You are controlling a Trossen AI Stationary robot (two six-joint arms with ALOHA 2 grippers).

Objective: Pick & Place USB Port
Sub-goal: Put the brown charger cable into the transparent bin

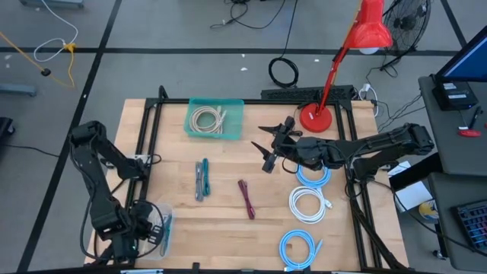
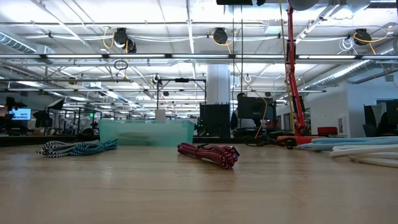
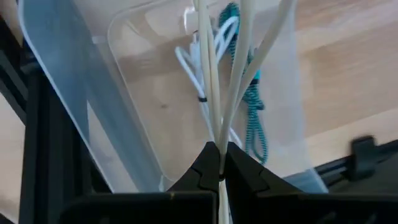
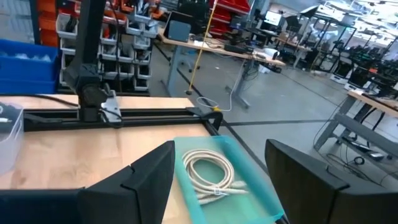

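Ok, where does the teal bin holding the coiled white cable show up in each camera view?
High view: teal bin at the table's far edge, left of centre.
Low view: teal bin in the background, left of centre, behind the red cable.
Left wrist view: not in it; the bin there is a clear one.
Right wrist view: teal bin ahead, between the right gripper's open jaws.
Shared landmark: the coiled white cable inside it.

From overhead we look straight down on the whole table (image 1: 228,221), while our low camera sits at tabletop height, facing level across it into the room. Our left wrist camera looks close into a clear bin (image 3: 124,118). The right wrist camera faces the teal tray (image 4: 242,180), which the overhead and low views share.
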